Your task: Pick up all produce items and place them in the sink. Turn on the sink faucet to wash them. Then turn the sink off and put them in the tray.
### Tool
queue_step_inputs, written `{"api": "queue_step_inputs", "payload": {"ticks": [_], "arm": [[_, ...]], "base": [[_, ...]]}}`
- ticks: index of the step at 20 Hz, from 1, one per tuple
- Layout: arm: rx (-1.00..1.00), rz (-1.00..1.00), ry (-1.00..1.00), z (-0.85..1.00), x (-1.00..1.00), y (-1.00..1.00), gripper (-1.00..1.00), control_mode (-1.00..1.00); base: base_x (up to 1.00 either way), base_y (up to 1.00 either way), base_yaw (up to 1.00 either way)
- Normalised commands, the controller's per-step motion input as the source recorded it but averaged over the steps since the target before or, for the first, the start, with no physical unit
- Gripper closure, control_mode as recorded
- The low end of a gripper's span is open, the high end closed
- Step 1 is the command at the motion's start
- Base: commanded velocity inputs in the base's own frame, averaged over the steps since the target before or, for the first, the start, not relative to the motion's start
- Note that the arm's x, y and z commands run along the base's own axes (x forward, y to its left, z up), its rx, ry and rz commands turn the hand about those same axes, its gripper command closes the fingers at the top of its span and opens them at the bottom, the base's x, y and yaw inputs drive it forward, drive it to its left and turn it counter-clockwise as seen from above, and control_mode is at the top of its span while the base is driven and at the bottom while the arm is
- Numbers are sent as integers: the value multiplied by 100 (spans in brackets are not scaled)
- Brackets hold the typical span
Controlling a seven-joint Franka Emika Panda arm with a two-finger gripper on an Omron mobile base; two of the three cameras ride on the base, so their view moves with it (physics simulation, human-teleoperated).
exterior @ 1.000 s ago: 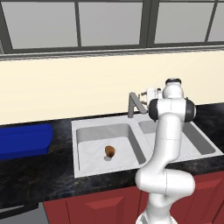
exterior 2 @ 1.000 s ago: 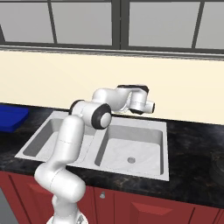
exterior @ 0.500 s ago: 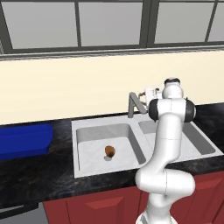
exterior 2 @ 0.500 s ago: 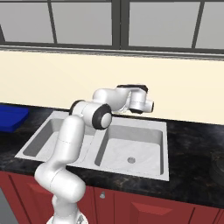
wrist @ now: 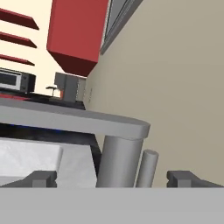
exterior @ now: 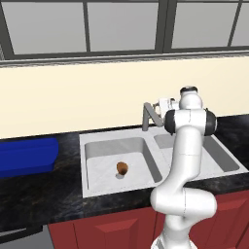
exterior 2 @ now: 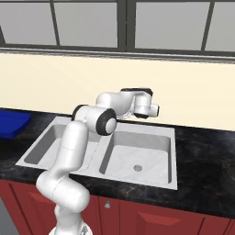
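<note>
Brown-orange, the produce item [exterior: 122, 168] lies in the left basin of the sink [exterior: 92, 182]. From the right base we see the gripper [exterior 2: 156, 110] behind the basins. In the hand view its fingers [wrist: 41, 179] stand wide apart, empty, around the sink faucet [wrist: 119, 158]; we judge the next move is switching its water.

White arm rises from base at near edge, bends at dark elbow joint, forearm reaches far toward back wall. Wrist turned sideways, hand held level, well above counter height. Gripper [wrist: 111, 178] jaws spread wide, nothing between them; dark fingertips [wrist: 41, 178] stand far apart at bottom of hand view. In left base view gripper [exterior: 163, 104] points left; right base view shows hand's rear.
</note>
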Motion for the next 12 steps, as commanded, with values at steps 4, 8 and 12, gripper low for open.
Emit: {"api": "queue_step_inputs", "payload": {"ticks": [4, 8, 12], "arm": [[-2, 0, 5, 0, 14, 22, -100, -100], [-3, 0, 7, 0, 12, 31, -100, -100], [-4, -2, 2, 0, 3, 23, -100, -100]], "base": [[0, 0, 0], [0, 0, 0], [0, 0, 0]]}}
